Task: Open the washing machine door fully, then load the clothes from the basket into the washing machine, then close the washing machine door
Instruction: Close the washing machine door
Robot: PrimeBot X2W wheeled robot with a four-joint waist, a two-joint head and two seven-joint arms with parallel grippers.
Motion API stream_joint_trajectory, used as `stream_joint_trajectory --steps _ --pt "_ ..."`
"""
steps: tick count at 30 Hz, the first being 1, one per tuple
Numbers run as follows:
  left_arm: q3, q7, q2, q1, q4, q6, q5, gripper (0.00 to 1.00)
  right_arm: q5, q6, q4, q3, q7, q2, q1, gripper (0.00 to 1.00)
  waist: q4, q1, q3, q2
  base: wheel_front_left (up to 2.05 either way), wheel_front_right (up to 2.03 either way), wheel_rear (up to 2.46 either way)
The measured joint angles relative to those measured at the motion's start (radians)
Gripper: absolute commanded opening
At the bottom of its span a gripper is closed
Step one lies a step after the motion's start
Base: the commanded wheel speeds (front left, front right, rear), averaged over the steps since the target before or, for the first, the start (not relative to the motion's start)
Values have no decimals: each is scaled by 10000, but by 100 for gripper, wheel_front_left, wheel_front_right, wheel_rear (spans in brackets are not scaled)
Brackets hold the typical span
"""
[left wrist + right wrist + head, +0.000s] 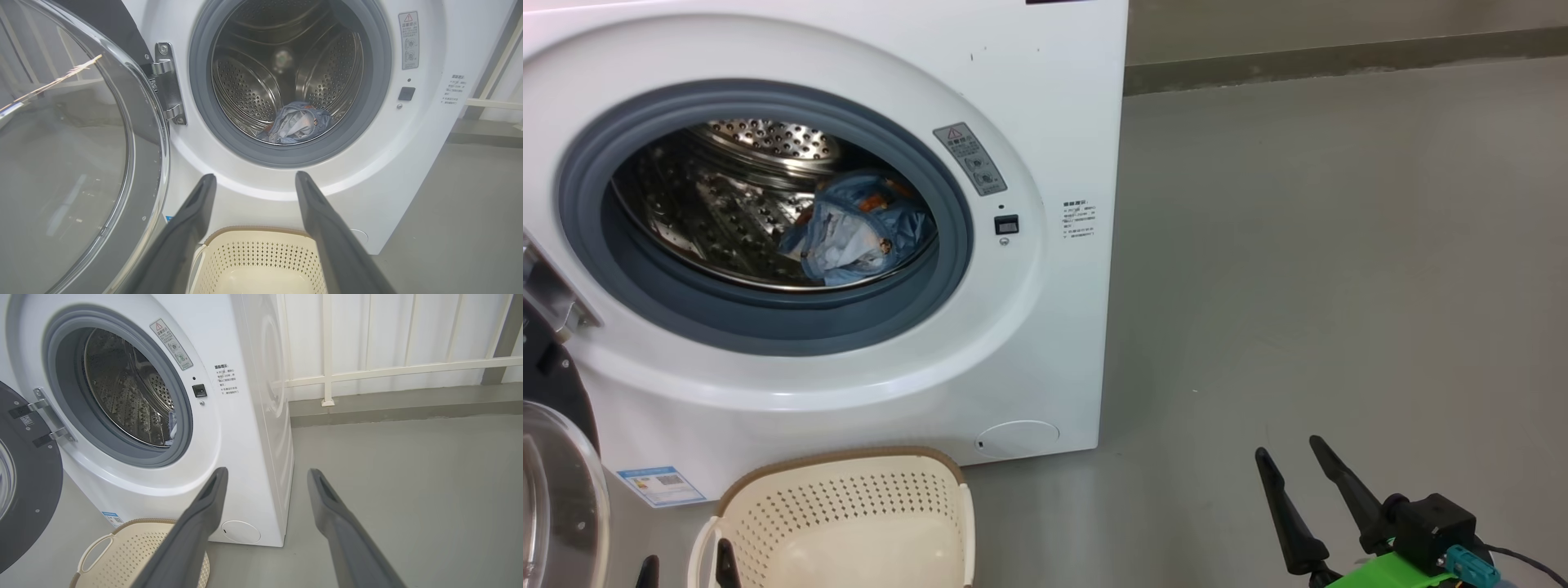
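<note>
Left pincer and right pincer apart, empty. Door wide open left of the former; clothes in drum ahead; basket below seemingly empty. Closing remains.

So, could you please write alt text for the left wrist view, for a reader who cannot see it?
The washing machine stands with its door swung open at left and light-blue clothes lying in the drum. The open left gripper hovers above the cream basket.

Head from above, wrists lower, all facing the washing machine.
</note>
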Motion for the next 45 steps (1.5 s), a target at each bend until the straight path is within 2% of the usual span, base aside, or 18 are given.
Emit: stream_joint_trajectory --steps 25,45 --pt "0 0 0 -4 81 -6 10 100 -67 0 -2 -332 0 113 1 100 2 0 41 0 -9 9 0" --pt "25 0 0 -42 224 -88 86 100 -65 0 8 -366 0 188 4 100 66 0 61 0 -160 160 0"
